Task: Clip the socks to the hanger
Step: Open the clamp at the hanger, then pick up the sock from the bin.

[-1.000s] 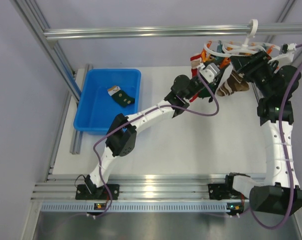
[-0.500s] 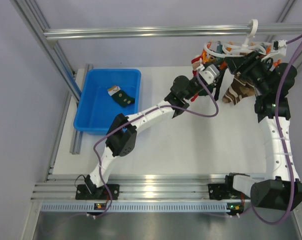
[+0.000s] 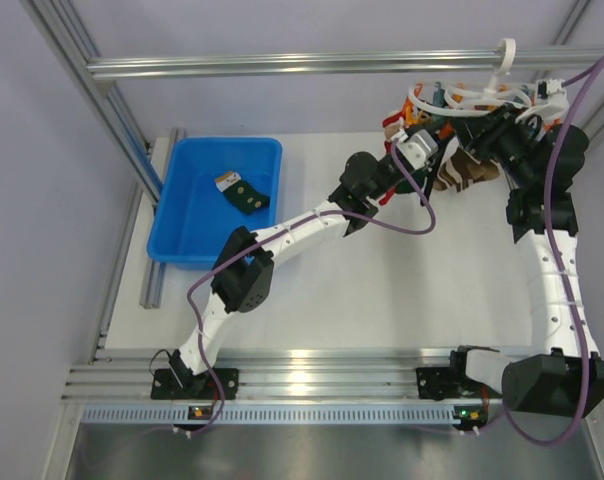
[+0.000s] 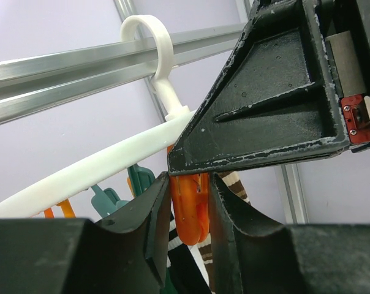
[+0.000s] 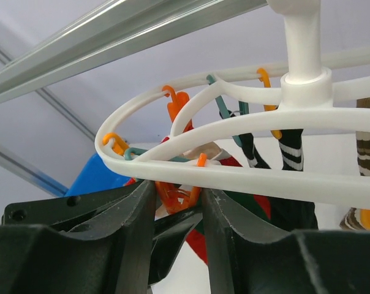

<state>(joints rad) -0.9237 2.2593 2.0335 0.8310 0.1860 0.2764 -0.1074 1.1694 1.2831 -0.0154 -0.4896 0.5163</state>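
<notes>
1. Two arms meet at the far right corner, where the hanger (image 3: 472, 100) hangs by its hook from the aluminium rail (image 3: 282, 65), above the surface (image 3: 402, 290).
2. Pose, left arm (image 3: 282, 235): stretched diagonally from its base at the near edge, with the wrist raised to the hanger's left side.
3. State, left hand (image 4: 186, 180): narrow, with the fingers clamped on both sides of an orange peg (image 4: 190, 211) that dangles beneath the white ring.
4. Pose, right arm (image 3: 552, 270): rises along the right edge, then bends leftward at the top to reach the ring.
5. State, right hand (image 5: 177, 188): narrow and just under the ring, with the fingers pressed against both sides of an orange peg (image 5: 176, 199). Whether this is the peg the left hand grips cannot be told.
6. Proximity: in the left wrist view the right hand's black body sits directly above the left fingers.
7. Socks: one dark green sock (image 3: 244, 193) lies in the blue bin (image 3: 182, 235), well apart from the hanger. A red sock (image 5: 233, 163) hangs under the ring among the pegs.
8. Other item: a brown-and-cream striped sock (image 3: 469, 172) hangs from the ring between the two hands.
</notes>
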